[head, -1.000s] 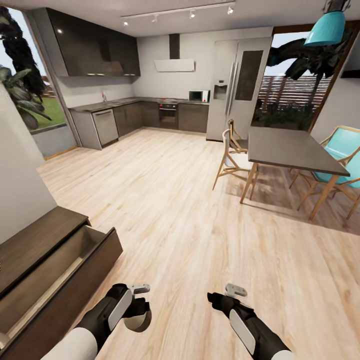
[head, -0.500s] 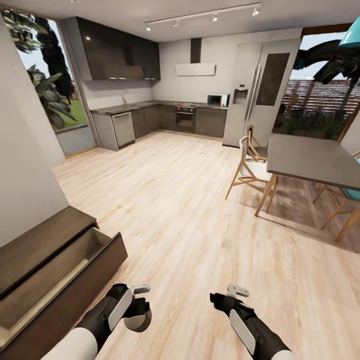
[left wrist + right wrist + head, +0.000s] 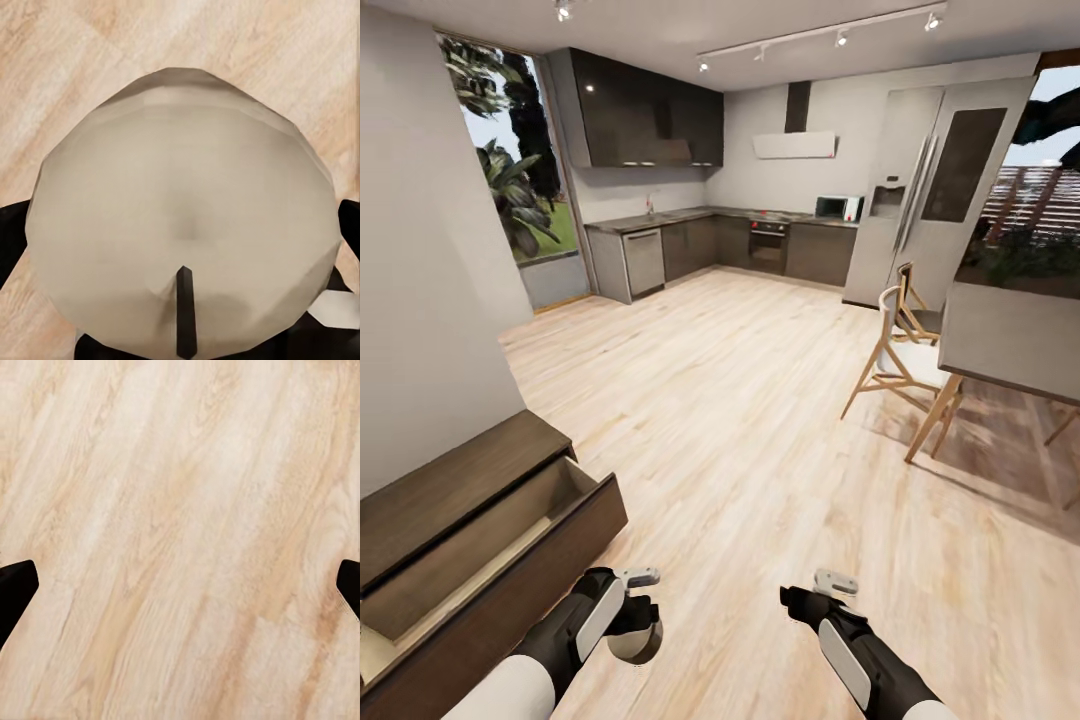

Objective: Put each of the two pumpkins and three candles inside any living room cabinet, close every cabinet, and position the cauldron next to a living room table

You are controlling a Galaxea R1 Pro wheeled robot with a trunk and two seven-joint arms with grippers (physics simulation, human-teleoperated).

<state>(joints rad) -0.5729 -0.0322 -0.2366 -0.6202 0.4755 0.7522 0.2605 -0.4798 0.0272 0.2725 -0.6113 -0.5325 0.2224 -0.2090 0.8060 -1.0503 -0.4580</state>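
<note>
Swinging left: cabinet (image 3: 480, 540) now nearer centre, drawer open, just left of left gripper (image 3: 638, 622). Clamped on a candle (image 3: 180, 225), ready to drop in. Right gripper (image 3: 815, 600) spread wide, empty, over floor (image 3: 180, 510).

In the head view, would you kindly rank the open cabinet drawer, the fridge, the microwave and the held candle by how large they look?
1. Cabinet drawer, nearest the camera.
2. Fridge, far off, so its apparent size understates it.
3. Candle, in the left end effector.
4. Microwave, looks close to the candle; the order of these two is unsure.
</note>
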